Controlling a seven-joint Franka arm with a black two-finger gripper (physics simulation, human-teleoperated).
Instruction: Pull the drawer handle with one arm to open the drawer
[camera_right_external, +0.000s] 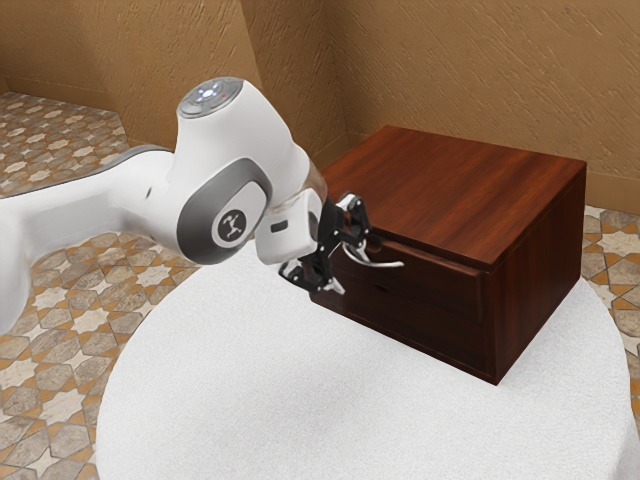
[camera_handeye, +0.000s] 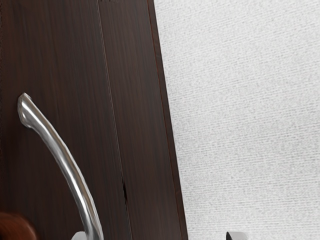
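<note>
Dark red-brown wooden drawer (camera_right_external: 432, 278), slightly ajar, curved silver handle (camera_right_external: 385, 264) across its front.

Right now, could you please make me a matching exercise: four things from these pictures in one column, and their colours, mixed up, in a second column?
Things
1. drawer handle
2. cabinet
3. table
4. gripper

Colours
A. white
B. black
C. silver
D. dark reddish brown

Right pairs: 1-C; 2-D; 3-A; 4-B
</note>
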